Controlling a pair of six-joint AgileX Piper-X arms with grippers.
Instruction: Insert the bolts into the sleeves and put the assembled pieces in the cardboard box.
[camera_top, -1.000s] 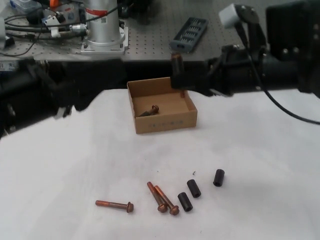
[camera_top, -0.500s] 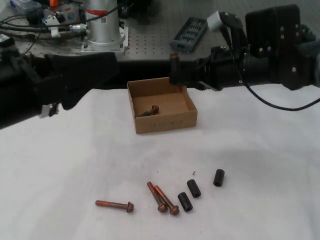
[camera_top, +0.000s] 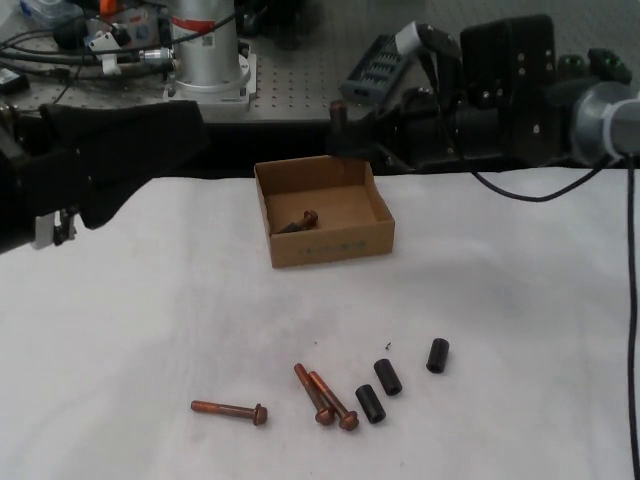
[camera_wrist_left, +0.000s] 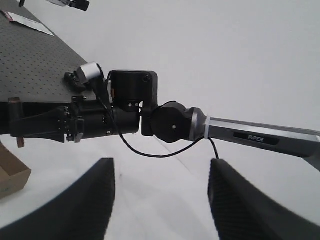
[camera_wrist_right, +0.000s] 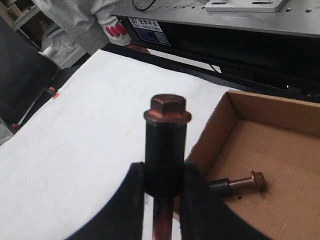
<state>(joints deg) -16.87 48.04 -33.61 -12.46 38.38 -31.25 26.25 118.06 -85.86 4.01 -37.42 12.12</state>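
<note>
The right claw (camera_wrist_right: 165, 182) is closed on an assembled piece (camera_wrist_right: 165, 145), a copper-coloured bolt seated in a black sleeve. The two fingers clamp the lower part of the sleeve. The hexagonal bolt head stands clear above the fingertips, and the bolt's shank shows between the fingers below the sleeve.

In the high view the right claw (camera_top: 345, 138) hangs above the far wall of the cardboard box (camera_top: 330, 248), apart from it, with the held piece (camera_top: 340, 112) upright.

A second assembled piece (camera_top: 297, 222) lies on its side on the box floor, below the claw and nearer the camera.

On the white cloth (camera_top: 520, 300), well apart from the claw on the near side of the box, lie three loose bolts (camera_top: 229, 409) (camera_top: 313, 392) (camera_top: 333, 400). Two of these touch each other. Just beside them are three black sleeves (camera_top: 370, 403) (camera_top: 388, 376) (camera_top: 437, 355).

The left claw (camera_wrist_left: 160, 200) is spread wide and holds nothing. It is aimed across the bench at the right arm (camera_wrist_left: 172, 122).

The box's front wall carries a short line of print, too small to read. A blue and white label (camera_wrist_right: 147, 31) on the dark frame beyond the box cannot be made out either.
</note>
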